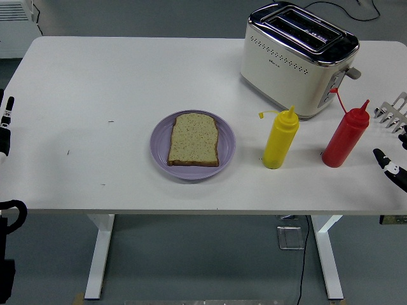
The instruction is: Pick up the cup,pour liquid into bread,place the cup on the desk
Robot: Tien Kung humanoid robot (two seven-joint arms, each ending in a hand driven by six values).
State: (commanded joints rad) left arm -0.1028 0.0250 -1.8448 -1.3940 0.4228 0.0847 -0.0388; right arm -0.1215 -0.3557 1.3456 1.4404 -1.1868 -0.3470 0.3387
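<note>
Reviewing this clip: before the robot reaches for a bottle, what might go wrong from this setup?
1. The red squeeze bottle and yellow squeeze bottle stand near each other; reaching for one may topple the other.
2. Both caps hang open on their tethers, so a tipped bottle would likely leak onto the table.
3. The right robot hand sits at the frame edge, close to the red bottle, and could bump it.

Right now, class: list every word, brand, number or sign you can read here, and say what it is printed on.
Toaster: a small dark mark on its cream side, too small and blurred to read.
Yellow squeeze bottle: no print visible.
Red squeeze bottle: no print visible.
Nothing else carries text.
</note>
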